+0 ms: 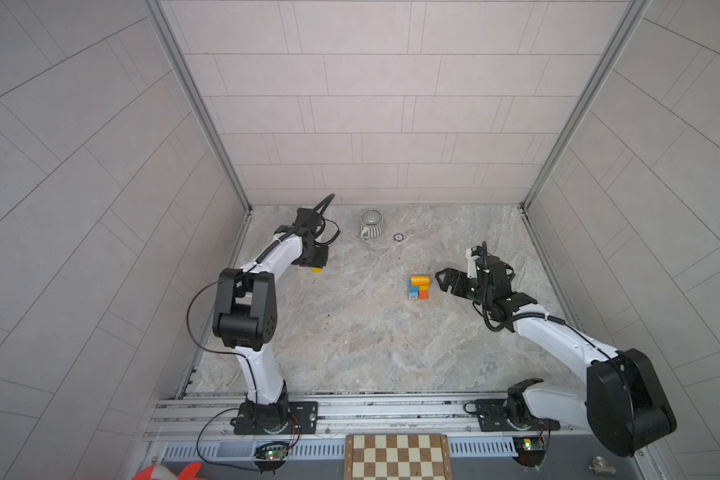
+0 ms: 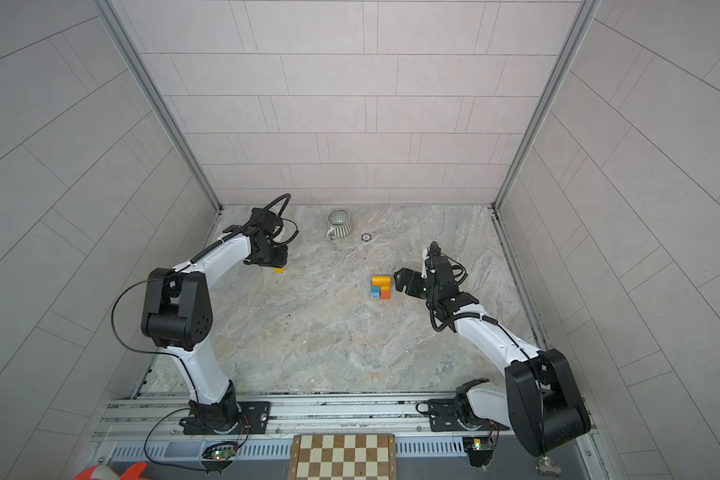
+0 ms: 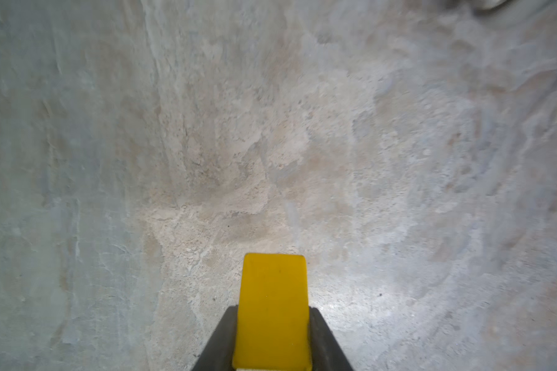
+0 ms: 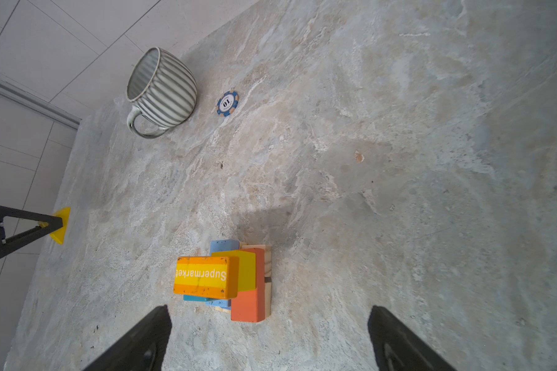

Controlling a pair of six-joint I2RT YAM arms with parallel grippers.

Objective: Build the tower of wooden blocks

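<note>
While the wood block tower [image 1: 419,287] stands right of centre on the marbled table [image 1: 341,340], the left gripper [image 3: 273,310] clamps a loose yellow block [image 3: 274,279] between its dark fingers [image 3: 221,340], well apart from the pile on the table's left side. Whether that block touches the surface cannot be told. The right gripper [image 1: 440,283] hovers just beside the tower on its right, jaws spread wide and holding nothing, pointed at the stack. Seen from the right wrist, the tower is topped by an orange-and-yellow striped block [image 4: 206,278] lettered "Supermarket", lying across a yellow piece [image 4: 250,273]. An orange-red block [image 4: 248,305] stands alongside, blue blocks [image 4: 224,247] lie underneath and natural wood [image 4: 268,263] shows at one side. A grey ribbed cup [image 1: 371,224] stands near the back wall, a blue poker chip [image 1: 398,237] just beside it. A brown-and-cream chessboard [image 1: 398,457] lies off the table at the near edge of both top views.
</note>
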